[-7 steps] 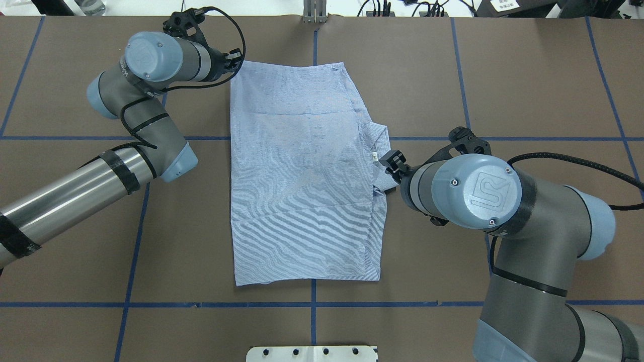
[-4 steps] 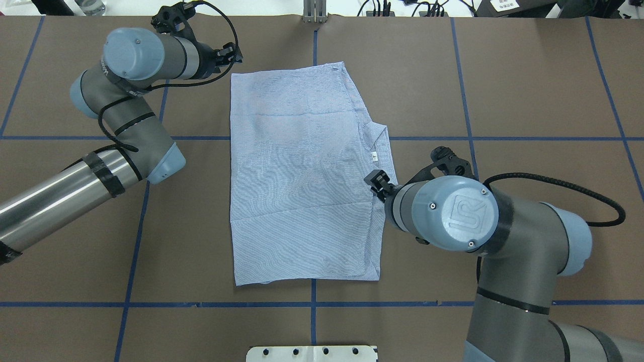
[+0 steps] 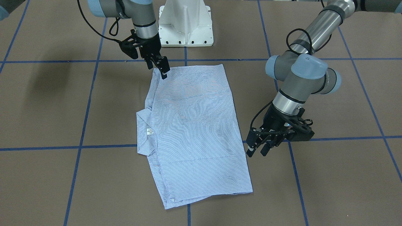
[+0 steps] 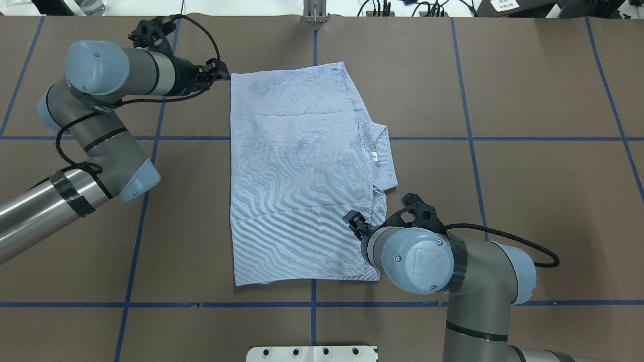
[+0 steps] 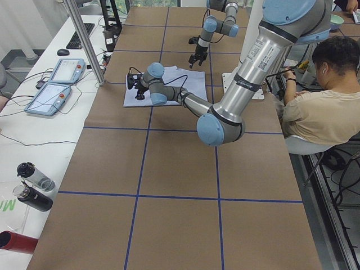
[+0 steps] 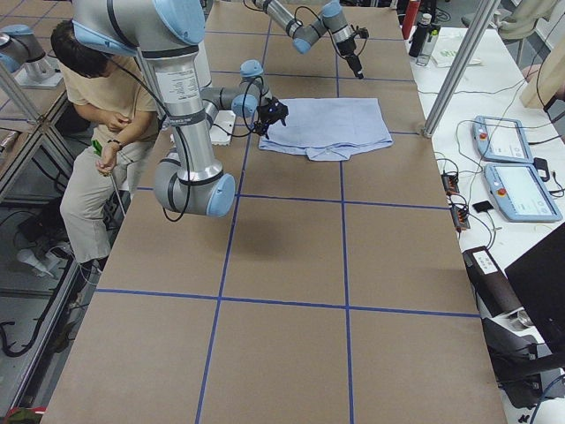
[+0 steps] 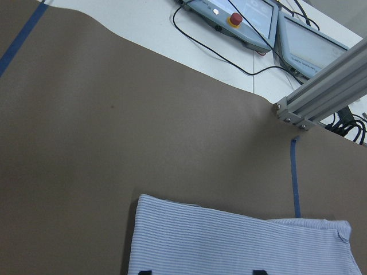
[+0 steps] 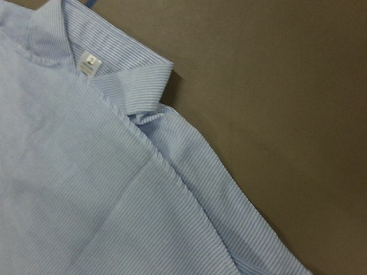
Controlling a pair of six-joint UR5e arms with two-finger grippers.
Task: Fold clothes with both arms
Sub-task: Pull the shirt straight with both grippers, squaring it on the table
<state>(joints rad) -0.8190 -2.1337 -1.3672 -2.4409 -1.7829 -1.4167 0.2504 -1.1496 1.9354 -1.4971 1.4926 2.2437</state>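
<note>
Shifting robotward along shirt [image 4: 297, 171], right end effector [image 4: 353, 221].

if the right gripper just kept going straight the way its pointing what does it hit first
Most likely the shirt: the right gripper points down over a corner of it, with nothing between. Its height above the cloth is unclear.

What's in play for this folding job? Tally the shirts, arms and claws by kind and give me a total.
Shirt: 1
Robot arms: 2 (left arm, right arm)
Claws: 2 (left claw, right claw)
Total: 5
</note>
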